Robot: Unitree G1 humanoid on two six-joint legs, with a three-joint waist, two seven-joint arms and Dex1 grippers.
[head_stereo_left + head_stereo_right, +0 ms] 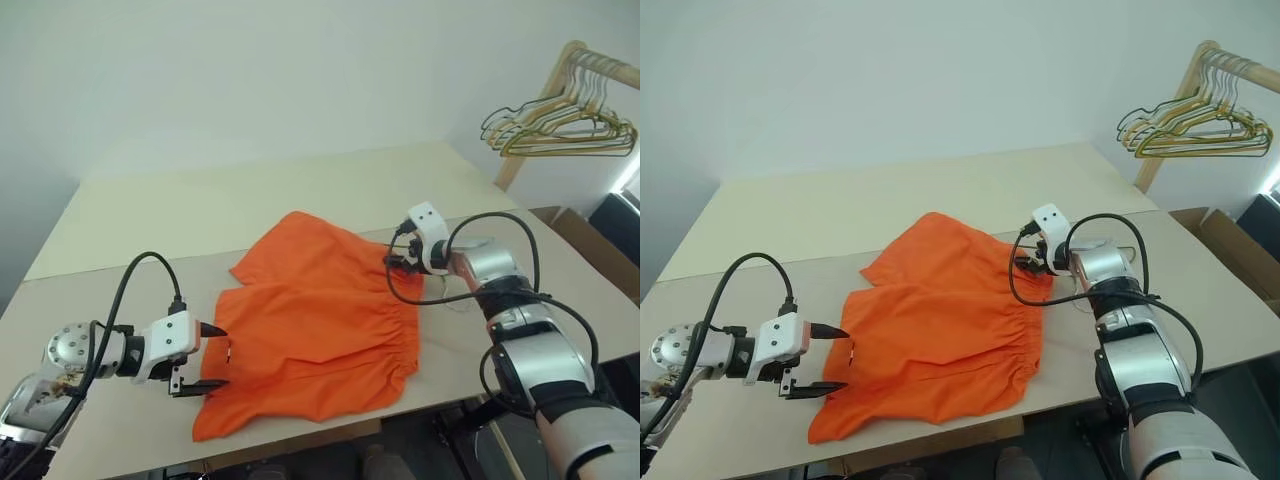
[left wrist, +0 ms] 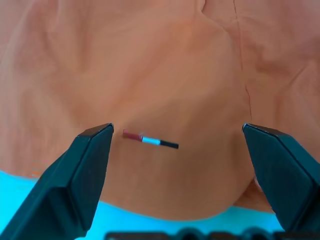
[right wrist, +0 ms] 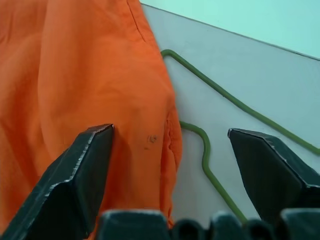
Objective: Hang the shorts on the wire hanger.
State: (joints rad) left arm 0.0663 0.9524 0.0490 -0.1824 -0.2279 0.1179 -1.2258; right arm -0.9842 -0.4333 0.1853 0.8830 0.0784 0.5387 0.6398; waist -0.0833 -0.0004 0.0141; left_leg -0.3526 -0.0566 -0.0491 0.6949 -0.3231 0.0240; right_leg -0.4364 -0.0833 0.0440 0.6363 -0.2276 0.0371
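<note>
Currently the shorts (image 1: pixel 310 330) lie flat on the tabletop (image 1: pixel 200 210), with the hanger (image 3: pixel 210 160) partly tucked under their waistband edge. Both the left end effector (image 1: pixel 205 360) and the right end effector (image 3: pixel 170 150) stand wide and empty. Closing here, the right one risks pinching fabric along with wire, dragging both.

The 2 head views look down over the table (image 1: pixel 120 240); both wrist views sit close above the shorts (image 1: pixel 310 320).
</note>
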